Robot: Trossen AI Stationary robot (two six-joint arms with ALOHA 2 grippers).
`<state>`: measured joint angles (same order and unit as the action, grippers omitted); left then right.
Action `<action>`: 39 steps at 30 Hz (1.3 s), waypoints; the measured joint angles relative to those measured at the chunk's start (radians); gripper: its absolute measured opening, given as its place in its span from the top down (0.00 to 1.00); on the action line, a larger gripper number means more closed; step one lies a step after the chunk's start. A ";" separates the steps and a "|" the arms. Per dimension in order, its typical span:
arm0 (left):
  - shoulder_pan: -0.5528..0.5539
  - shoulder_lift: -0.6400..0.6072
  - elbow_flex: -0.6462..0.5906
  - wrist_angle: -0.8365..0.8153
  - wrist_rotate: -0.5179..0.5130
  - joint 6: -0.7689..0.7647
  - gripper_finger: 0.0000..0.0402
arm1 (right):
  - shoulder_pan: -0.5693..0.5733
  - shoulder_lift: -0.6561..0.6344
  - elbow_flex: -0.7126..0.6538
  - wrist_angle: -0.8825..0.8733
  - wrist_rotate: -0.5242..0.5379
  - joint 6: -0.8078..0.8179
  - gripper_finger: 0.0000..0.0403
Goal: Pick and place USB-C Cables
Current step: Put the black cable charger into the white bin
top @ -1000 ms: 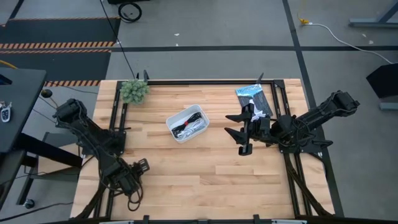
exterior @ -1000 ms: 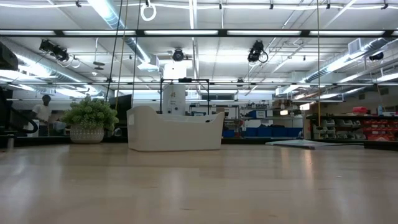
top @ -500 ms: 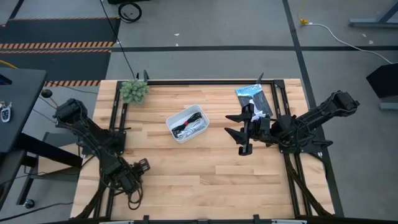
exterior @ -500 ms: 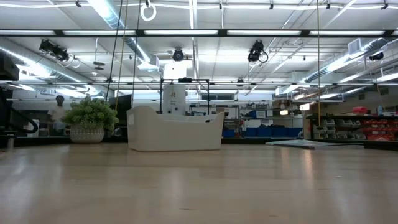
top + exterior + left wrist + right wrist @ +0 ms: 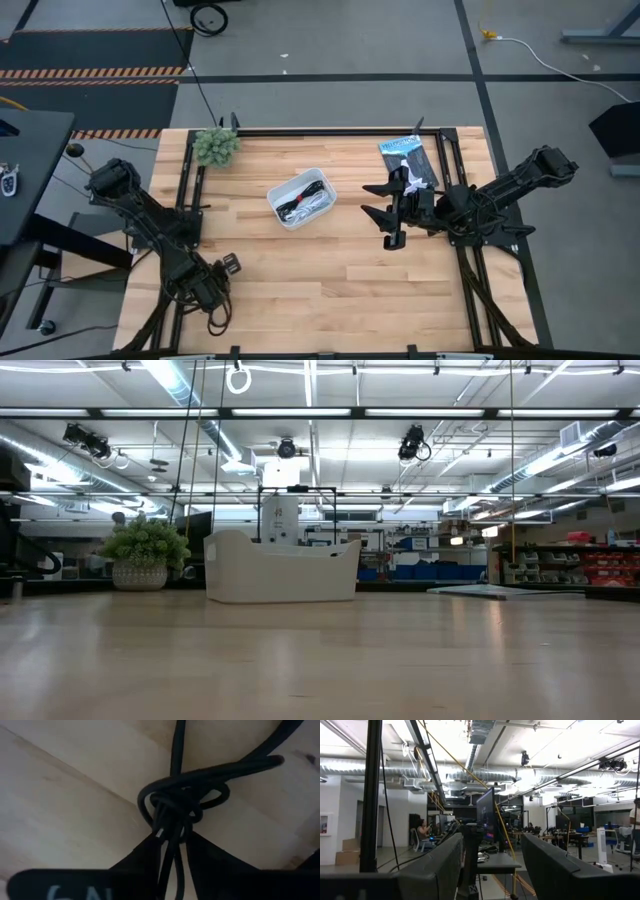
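A dark cable, knotted into a small loose coil, lies on the bare wood right in front of the left gripper, whose two fingers stand narrowly apart with strands of the cable running between them; whether they actually pinch the cable is hard to make out from so close. From above, that gripper sits low at about seven o'clock on the table, near the front left corner, with the cable trailing off its tip toward the table's edge. More cables, a black one with a red tie and a white one, rest inside a small white bin set a little toward eleven o'clock from the table's middle; at table height the bin shows only its white wall and hides what is in it. At about eleven o'clock, in the far left corner, stands a small green potted plant. A flat black-and-blue packet lies at about one o'clock, near the far right corner. The right gripper hangs above the table at about three o'clock, just beside the packet, its fingers spread wide and holding nothing.
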<state>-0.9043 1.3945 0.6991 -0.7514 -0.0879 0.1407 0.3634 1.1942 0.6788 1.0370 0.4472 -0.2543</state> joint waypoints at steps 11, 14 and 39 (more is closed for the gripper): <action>0.024 0.000 0.089 -0.032 -0.025 0.001 0.92 | 0.000 0.000 0.000 0.000 0.000 0.000 0.48; 0.063 0.000 0.124 -0.051 -0.059 0.001 0.97 | 0.000 0.000 0.000 0.000 0.000 0.000 0.48; 0.617 0.000 0.371 0.023 -0.334 -0.176 0.95 | 0.015 0.000 0.000 -0.006 0.000 0.016 0.48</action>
<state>-0.2876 1.3945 1.0697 -0.7282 -0.4221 -0.0351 0.3786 1.1938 0.6788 1.0309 0.4469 -0.2386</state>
